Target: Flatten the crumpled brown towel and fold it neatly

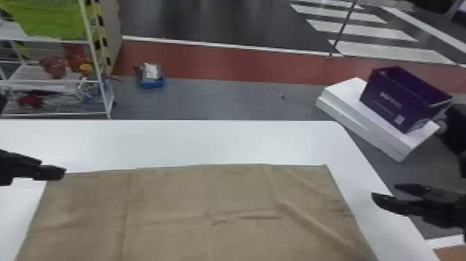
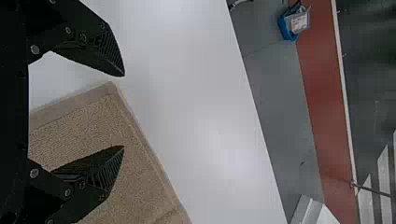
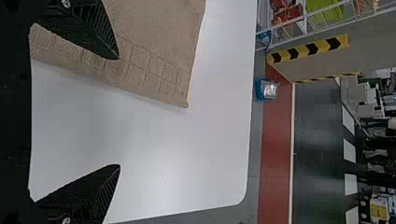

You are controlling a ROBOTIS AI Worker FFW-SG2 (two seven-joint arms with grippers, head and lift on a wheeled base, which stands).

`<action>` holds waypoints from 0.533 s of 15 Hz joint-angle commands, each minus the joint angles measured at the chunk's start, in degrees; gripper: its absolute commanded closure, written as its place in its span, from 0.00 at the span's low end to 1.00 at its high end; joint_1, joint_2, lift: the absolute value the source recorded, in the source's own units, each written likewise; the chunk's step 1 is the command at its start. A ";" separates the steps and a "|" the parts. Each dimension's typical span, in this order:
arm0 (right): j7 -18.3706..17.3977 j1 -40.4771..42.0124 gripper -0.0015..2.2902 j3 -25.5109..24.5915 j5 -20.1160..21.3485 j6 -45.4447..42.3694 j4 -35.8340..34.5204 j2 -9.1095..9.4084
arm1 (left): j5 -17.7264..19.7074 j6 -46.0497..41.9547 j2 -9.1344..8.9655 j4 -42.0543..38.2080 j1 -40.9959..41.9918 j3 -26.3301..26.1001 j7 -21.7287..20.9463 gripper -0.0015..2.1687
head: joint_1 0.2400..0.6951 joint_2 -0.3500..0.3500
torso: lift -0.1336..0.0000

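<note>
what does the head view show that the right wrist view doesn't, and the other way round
Head view, not right wrist view: the purple box on the stacked white boxes, and the left gripper by the towel's far left corner.

Right wrist view, not head view: the grid pattern along one edge of the brown towel.

Both: the towel, the white table, the right gripper with its jaws apart, the white shelf rack and the blue tray.

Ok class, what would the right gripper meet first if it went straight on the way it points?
Probably the white table, just beside the towel, though how high the right gripper sits above it is unclear.
</note>
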 commanded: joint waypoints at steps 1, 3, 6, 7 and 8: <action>0.00 -0.01 0.02 0.14 0.28 0.00 0.00 0.04 | -1.18 0.15 -0.12 1.19 -0.18 -1.68 0.78 0.18 | 1.00 0.19 | 0.07; 0.00 -0.01 0.02 0.14 0.37 0.00 0.18 -0.05 | -3.29 -0.38 -0.29 2.24 -0.10 -3.52 2.89 0.18 | 1.00 0.19 | 0.07; 0.00 -0.01 0.02 0.32 0.37 -0.35 0.35 0.04 | -5.40 -3.72 -0.29 3.29 -0.10 -5.37 5.00 0.17 | 1.00 0.19 | 0.07; 0.00 -0.01 0.02 0.40 0.37 -0.53 0.53 -0.05 | -6.63 -5.48 -0.47 3.73 -0.18 -5.63 5.09 0.17 | 1.00 0.19 | 0.07; 0.00 -0.01 0.02 0.58 0.37 -0.88 0.62 -0.05 | -7.42 -5.65 -0.47 4.35 -0.45 -6.16 4.82 0.17 | 1.00 0.19 | 0.07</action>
